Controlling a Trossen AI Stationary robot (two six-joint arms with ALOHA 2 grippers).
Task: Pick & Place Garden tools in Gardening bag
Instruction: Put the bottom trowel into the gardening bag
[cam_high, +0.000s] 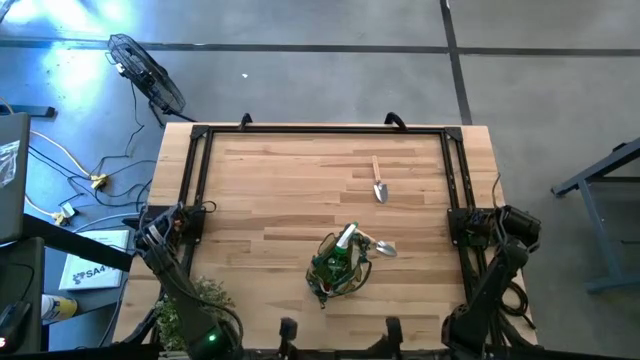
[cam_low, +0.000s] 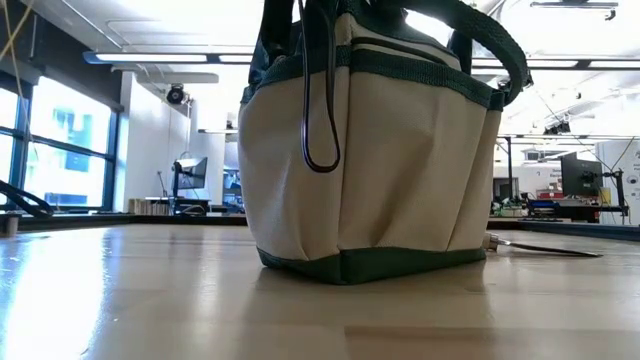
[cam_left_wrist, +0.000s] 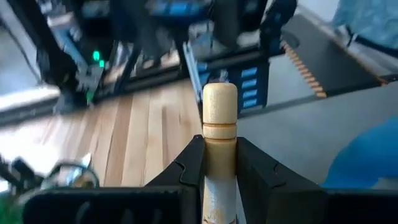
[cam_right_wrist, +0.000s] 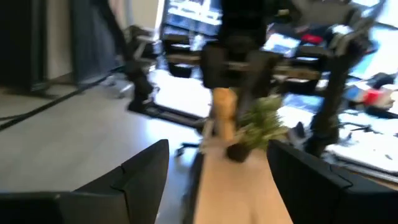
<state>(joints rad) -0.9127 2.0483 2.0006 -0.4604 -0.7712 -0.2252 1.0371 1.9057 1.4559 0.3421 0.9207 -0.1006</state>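
Observation:
The gardening bag (cam_high: 338, 268), tan with green trim (cam_low: 370, 160), stands on its base near the table's front middle, with tools sticking out of its top. A wooden-handled trowel (cam_high: 378, 182) lies flat farther back. A metal blade (cam_low: 545, 247) rests on the table by the bag's right side. My left gripper (cam_left_wrist: 221, 168) is shut on a wooden tool handle and also shows in the right wrist view (cam_right_wrist: 233, 65). My right gripper (cam_right_wrist: 217, 180) is open, with nothing between its fingers. Neither gripper's fingers show in the high view; both arms reach toward the near edge. My left gripper pinches the wooden handle (cam_left_wrist: 220, 146) between its two fingers, which lie along it. The handle's rounded free end (cam_left_wrist: 220, 99) sticks out beyond the fingertips. The tool's metal end is hidden behind the gripper. The handle is held above the table top.
A bushy green plant (cam_high: 195, 300) stands at the near left corner beside the left arm, and shows in the right wrist view (cam_right_wrist: 261, 124). A dark frame (cam_high: 320, 132) runs along the table's far and side edges. Bare wood lies left of the bag.

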